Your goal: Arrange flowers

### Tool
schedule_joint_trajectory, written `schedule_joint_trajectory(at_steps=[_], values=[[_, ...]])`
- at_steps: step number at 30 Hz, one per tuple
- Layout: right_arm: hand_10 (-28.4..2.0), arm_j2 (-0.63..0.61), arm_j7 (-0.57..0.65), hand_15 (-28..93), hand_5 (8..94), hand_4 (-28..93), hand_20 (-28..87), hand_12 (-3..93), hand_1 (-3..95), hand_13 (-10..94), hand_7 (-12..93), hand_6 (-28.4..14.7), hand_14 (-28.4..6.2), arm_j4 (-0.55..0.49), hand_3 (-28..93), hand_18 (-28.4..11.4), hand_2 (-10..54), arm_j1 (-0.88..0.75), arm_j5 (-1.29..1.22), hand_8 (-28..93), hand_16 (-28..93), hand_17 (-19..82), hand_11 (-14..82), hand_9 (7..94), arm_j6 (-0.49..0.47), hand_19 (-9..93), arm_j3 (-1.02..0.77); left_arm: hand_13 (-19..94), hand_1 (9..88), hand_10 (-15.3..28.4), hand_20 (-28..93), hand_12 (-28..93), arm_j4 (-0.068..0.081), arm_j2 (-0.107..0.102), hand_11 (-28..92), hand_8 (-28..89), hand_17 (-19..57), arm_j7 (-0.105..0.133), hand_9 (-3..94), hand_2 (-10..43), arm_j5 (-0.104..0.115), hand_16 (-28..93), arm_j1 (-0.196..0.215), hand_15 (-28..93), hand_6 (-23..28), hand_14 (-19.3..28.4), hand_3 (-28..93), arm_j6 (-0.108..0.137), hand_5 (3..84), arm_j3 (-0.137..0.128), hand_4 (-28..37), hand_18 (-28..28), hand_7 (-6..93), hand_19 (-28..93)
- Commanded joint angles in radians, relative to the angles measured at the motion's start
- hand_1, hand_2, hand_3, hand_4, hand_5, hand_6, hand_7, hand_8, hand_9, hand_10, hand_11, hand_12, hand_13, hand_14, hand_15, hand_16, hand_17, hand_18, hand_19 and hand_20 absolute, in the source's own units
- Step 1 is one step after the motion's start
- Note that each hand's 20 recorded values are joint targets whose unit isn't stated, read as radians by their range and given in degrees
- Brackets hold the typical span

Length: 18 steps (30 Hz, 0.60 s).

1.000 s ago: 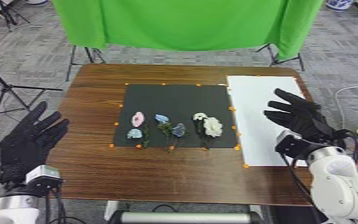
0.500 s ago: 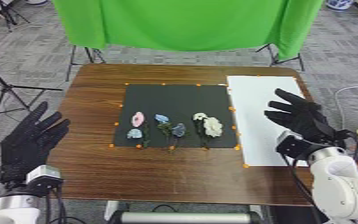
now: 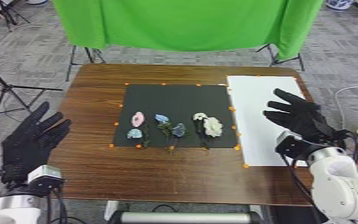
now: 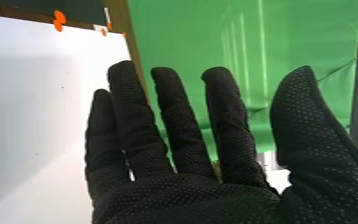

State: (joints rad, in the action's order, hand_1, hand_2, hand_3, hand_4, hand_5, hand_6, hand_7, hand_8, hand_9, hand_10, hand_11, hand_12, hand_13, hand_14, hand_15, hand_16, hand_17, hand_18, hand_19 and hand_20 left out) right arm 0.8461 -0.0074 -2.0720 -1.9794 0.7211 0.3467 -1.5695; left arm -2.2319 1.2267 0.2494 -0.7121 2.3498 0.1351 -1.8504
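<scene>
In the head view my right hand is open over the white sheet, holding nothing. My left hand is open off the table's left edge. Flowers lie on the black mat: a pink flower with a light blue one below it, two blue flowers in the middle, and two cream flowers at the right. Green stems point toward the near edge. In the right wrist view my right hand has straight fingers, with the white sheet beyond.
Small orange markers dot the borders of the mat and sheet. Brown wood of the table surrounds them. A green cloth hangs behind the far edge, and a black tripod stands at the left.
The left hand has not moved. My right hand and the flowers look the same as before.
</scene>
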Motion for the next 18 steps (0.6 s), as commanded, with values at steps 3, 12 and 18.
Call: schedule_joint_trajectory(at_steps=[3,12,18], values=[[-15.7,-0.007,-0.031,33,48.2,-23,21,11.7,17.2,41,20,2.5,-20.3,-0.002,93,-21.2,11.9,-0.015,-0.008,-16,11,5,13.0,51.5,0.000,52,-0.004,28,23.2,19.4,-16,10,-0.003,-0.003,23,-9,-5.8,-0.009,35.8,5.1,-0.005,-8,0.002,44,8.4,26.5,81,-0.004,36.7,0.007,-20.7,28.4,11.7,64],[-15.6,0.002,-0.018,33,48.1,-23,21,11.7,17.1,41,20,2.6,-20.3,-0.002,93,-21.2,12.1,-0.009,0.002,-16,11,5,13.1,51.6,-0.008,52,-0.004,28,23.3,19.4,-16,10,-0.004,-0.002,23,-9,-5.8,-0.010,35.7,5.1,-0.007,-8,0.002,44,8.5,26.5,81,-0.006,36.7,0.006,-20.7,28.4,11.6,64],[-15.7,0.004,-0.016,33,48.1,-23,21,11.7,17.1,41,20,2.6,-20.3,-0.003,93,-21.2,12.1,-0.008,0.006,-16,11,5,13.1,51.7,-0.008,52,-0.005,28,23.3,19.5,-17,10,-0.002,-0.004,23,-9,-5.8,-0.010,35.7,5.1,-0.004,-8,0.001,44,8.4,26.6,81,-0.001,36.7,0.008,-20.7,28.4,11.7,64]])
